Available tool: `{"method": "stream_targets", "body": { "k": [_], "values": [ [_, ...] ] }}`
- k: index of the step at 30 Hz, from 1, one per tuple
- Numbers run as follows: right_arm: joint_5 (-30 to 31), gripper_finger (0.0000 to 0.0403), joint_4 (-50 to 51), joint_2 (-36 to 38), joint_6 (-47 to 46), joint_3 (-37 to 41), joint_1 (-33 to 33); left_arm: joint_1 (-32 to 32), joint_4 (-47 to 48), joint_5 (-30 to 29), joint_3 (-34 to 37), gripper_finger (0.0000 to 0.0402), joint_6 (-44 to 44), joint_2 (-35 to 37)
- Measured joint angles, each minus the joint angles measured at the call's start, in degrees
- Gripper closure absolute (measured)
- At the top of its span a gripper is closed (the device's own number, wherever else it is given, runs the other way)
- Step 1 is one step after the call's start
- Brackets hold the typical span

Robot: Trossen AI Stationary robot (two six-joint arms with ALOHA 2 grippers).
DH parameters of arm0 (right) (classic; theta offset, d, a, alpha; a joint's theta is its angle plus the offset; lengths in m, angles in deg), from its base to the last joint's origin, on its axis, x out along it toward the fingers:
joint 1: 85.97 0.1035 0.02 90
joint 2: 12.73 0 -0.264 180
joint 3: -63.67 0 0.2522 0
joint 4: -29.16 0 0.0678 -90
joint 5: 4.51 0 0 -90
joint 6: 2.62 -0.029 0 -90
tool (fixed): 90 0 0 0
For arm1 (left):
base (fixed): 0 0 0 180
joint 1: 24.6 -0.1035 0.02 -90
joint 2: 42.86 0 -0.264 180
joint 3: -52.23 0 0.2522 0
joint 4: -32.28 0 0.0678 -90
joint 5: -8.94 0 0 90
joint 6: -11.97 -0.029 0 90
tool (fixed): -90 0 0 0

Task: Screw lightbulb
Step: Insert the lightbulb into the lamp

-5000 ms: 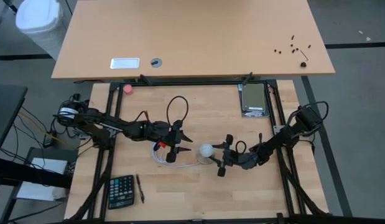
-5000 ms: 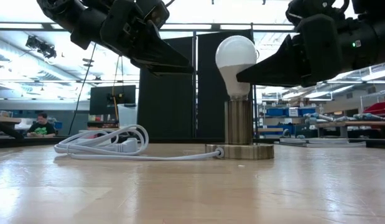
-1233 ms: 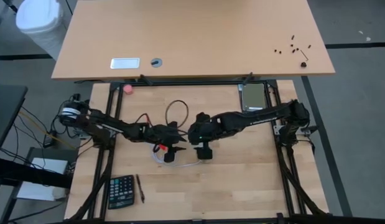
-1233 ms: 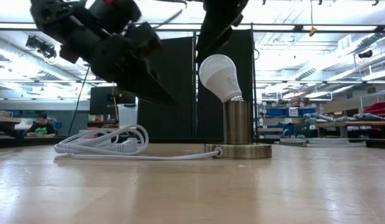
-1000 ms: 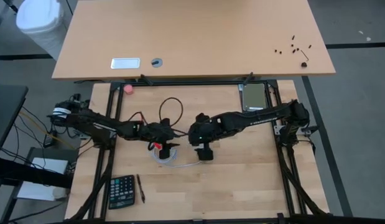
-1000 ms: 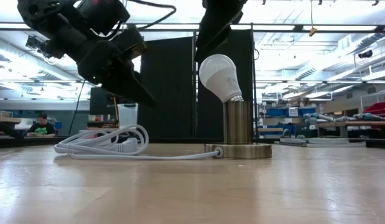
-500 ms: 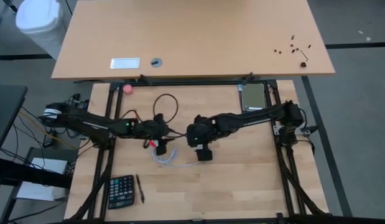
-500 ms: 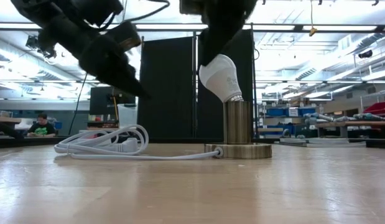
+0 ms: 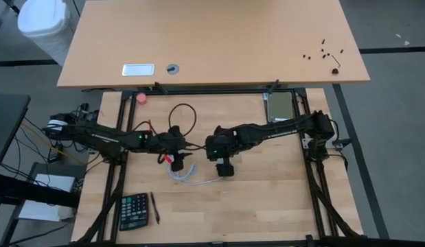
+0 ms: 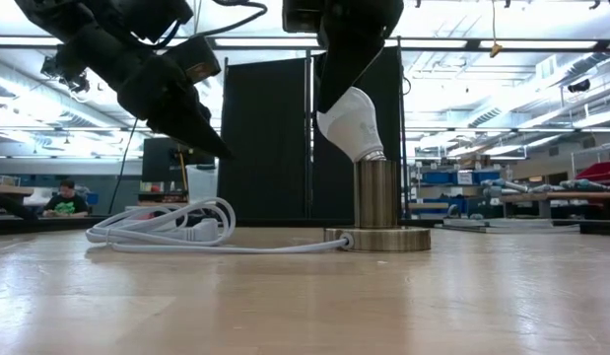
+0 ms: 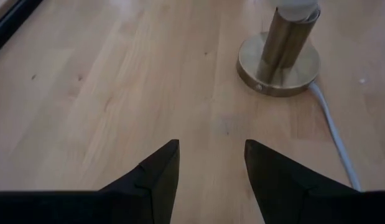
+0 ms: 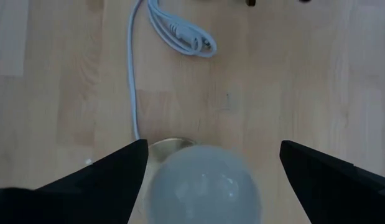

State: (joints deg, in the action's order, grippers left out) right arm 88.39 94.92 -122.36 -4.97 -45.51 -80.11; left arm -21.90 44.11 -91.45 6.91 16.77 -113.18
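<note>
One lightbulb [image 10: 352, 122] sits base-down in the brass lamp stand [image 10: 377, 210] mid-worktop [image 10: 305, 296], long axis tilted w/ globe leaning left in low view, right end effector [image 12: 208, 165] spread wide around the globe, left end effector [image 11: 211, 163] part open & empty nearby over the cord [image 10: 176, 225].

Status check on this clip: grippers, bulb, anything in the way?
Right gripper open, straddling the lightbulb. Bulb tilted in the brass socket. Left gripper open, empty, off to the side. Nothing blocking.
</note>
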Motion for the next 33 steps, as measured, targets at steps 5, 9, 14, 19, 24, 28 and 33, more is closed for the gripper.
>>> {"method": "stream_targets", "body": {
  "k": [5,9,14,19,24,28,33],
  "values": [
    [-1.05,0.0028,-0.27,0.00,-0.22,0.00,-0.05,0.00,-0.24,0.62,-0.01,0.0213,0.36,0.00],
    [-1.07,0.0028,-0.59,0.00,-0.22,0.00,-0.08,0.02,-0.45,0.91,-0.01,0.0213,0.38,0.00],
    [-1.09,0.0028,-0.70,0.00,-0.13,0.00,-0.39,0.02,-0.49,0.98,-0.01,0.0213,0.38,-0.02],
    [-1.36,0.0029,-0.23,0.00,-0.11,0.00,-0.42,0.02,-1.21,0.98,-0.01,0.0213,0.34,-0.02],
    [-1.55,0.0031,1.76,0.00,-0.05,0.00,-0.42,0.02,-1.32,0.98,-0.01,0.0213,0.14,-0.02],
    [-1.55,0.0032,3.16,0.00,-0.44,0.00,-0.42,0.02,-1.21,0.98,-0.01,0.0213,0.14,-0.02],
    [-1.55,0.0047,4.86,0.00,-1.56,0.02,-0.13,0.02,-1.16,0.98,-0.01,0.0213,0.17,-0.04]
  ]
}}
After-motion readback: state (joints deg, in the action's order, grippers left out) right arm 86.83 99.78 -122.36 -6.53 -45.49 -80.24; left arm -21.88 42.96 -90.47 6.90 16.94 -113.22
